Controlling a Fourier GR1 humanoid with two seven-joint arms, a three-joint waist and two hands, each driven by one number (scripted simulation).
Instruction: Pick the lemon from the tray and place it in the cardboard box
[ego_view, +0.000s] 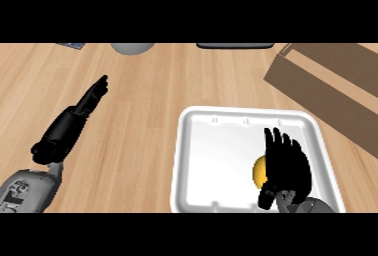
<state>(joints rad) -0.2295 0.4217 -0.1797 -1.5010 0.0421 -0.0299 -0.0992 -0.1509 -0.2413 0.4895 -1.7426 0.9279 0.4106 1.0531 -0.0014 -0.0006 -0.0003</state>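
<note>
A yellow lemon (260, 169) is seen lying in the right half of the white tray (198, 150), which is set at the desk's (148, 125) near edge, right of the middle. The right robot hand (286, 160) is held over the tray with its fingers stretched flat, covering most of the fruit; nothing is gripped by it, and whether the lemon is touched cannot be told. The left robot hand (92, 96) is laid open on the desk's left side, fingers straight, well apart from the tray. The cardboard box (325, 75) is placed at the far right corner, just beyond the tray. The reaching step is judged to be in hand, the lemon not yet lifted. For the next move, the fingers would have to be curled round the fruit before it is raised and carried to the box.
</note>
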